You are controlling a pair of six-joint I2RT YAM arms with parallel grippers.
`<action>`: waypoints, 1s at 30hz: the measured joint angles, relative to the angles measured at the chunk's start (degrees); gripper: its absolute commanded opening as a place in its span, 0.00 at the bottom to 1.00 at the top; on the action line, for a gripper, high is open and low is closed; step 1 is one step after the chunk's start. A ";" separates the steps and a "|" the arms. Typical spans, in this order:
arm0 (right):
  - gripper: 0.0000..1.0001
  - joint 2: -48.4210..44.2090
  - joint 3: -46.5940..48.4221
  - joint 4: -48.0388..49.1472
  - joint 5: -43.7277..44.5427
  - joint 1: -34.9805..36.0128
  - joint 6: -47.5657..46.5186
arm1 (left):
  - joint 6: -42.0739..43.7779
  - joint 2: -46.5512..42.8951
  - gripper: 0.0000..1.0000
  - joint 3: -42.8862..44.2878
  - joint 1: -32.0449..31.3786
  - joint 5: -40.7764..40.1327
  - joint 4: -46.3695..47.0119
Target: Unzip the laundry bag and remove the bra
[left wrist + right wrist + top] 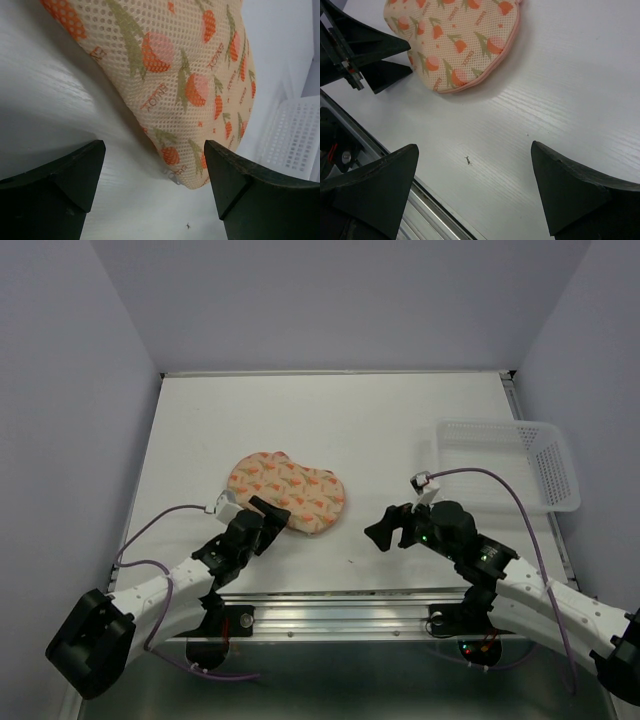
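Your peach-pink mesh pouch, peanut-shaped with orange-red and green prints, lies left of the white surface's centre. Your left pincer, fingers apart, sits just beside its near end. Your right pincer, also spread, is well apart.

There is one laundry bag, just ahead of the left gripper. There is one mesh basket, well beyond the right gripper on its outer side. That makes two grippers, each with two fingers, over one table.
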 measured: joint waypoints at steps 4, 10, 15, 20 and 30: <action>1.00 -0.66 -0.17 0.33 -1.75 0.00 -0.42 | -0.81 1.70 0.91 -0.63 0.63 1.18 5.18; 1.00 -0.85 -0.52 0.96 -3.30 0.00 -0.92 | -1.75 4.52 0.88 -1.33 1.73 1.49 10.40; 1.00 0.70 -0.52 2.27 -5.22 0.00 -1.31 | -2.27 9.97 0.81 -1.33 2.23 1.99 15.56; 1.00 1.97 -0.52 3.41 -7.63 0.00 -2.03 | -3.10 15.93 0.66 -1.33 2.23 3.19 22.43; 1.00 6.54 -0.52 7.78 -14.36 0.00 -3.19 | -3.19 19.71 0.08 -1.60 2.38 6.23 26.93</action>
